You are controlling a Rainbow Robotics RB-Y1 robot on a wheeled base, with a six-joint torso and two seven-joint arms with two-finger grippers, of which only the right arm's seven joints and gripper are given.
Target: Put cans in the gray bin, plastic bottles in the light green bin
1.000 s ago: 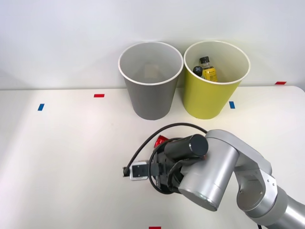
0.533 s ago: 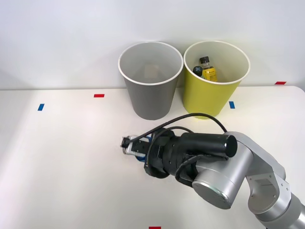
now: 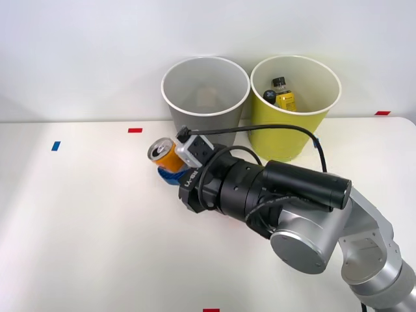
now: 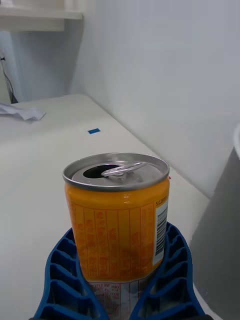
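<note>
My right gripper [image 3: 171, 171] is shut on a small can [image 3: 165, 155] with an orange band and an open silver top, and holds it above the table, tilted away from me. The can hangs just left of and in front of the gray bin [image 3: 205, 133]. In the wrist view the can [image 4: 117, 220] stands between my two blue ribbed fingers [image 4: 64, 280], with the gray bin's wall [image 4: 225, 230] close beside it. The light green bin [image 3: 286, 133] stands to the right of the gray one and holds dark plastic bottles [image 3: 281, 92] with black caps, one yellow-labelled.
The bins stand at the back of the white table against a white wall. Small tape marks lie on the table: blue [image 3: 56, 145], red [image 3: 134, 130], and red at the front edge [image 3: 210, 310]. My arm's black cable [image 3: 273, 130] loops in front of the green bin.
My right arm has swung up and back toward the gray bin, raising the can off the table. The can, hidden under the wrist before, now shows in the fingers.
</note>
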